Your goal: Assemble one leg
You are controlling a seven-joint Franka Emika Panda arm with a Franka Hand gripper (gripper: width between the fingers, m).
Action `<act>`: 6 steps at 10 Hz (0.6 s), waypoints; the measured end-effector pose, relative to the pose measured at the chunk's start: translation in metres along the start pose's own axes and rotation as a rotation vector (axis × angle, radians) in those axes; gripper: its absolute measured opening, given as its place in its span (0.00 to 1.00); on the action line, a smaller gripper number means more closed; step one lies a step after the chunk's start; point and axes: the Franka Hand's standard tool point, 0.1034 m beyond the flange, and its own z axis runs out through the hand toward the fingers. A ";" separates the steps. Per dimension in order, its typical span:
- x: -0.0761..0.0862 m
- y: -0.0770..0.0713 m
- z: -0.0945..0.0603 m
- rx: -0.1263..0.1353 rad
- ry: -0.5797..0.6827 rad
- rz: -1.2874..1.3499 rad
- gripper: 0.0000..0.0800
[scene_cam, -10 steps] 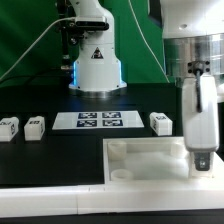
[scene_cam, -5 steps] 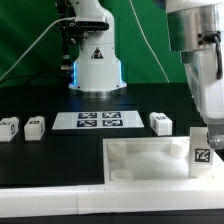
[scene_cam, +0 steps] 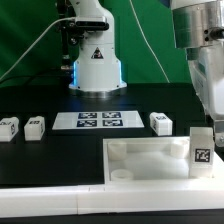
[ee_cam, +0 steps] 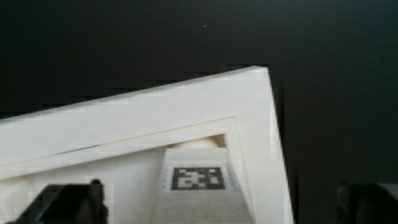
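The gripper (ee_cam: 217, 205) shows in the wrist view only as two dark fingertips (ee_cam: 71, 203), spread wide apart with nothing between them, so it is open and holds nothing; in the exterior view the arm's lower body hangs at the right edge with a fingertip partly in sight. Directly below the gripper stands the leg (scene_cam: 202, 152), upright, its tag facing the camera, planted in the near right corner of the large white tray-like piece (scene_cam: 140, 152); the wrist view looks down on the same leg (ee_cam: 199, 170) tucked just inside that corner's rim, apart from both fingertips. Farther out from the gripper, towards the exterior view's left, another leg (scene_cam: 160, 123) lies on the black worktop (scene_cam: 50, 155) just beyond the tray. Past that lies the marker board (scene_cam: 98, 121), flat on the worktop. Farthest from the gripper, near the left edge, two more legs (scene_cam: 35, 126) (scene_cam: 9, 127) sit side by side.
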 end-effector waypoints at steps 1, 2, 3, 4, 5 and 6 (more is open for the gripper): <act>0.000 0.000 0.000 0.000 0.000 0.000 0.81; 0.000 0.000 0.000 -0.001 0.000 0.000 0.81; 0.000 0.000 0.001 -0.001 0.001 0.000 0.81; 0.000 0.000 0.001 -0.001 0.001 0.000 0.81; 0.000 0.001 0.001 -0.002 0.001 0.000 0.81; 0.001 0.001 0.002 -0.002 0.001 0.000 0.81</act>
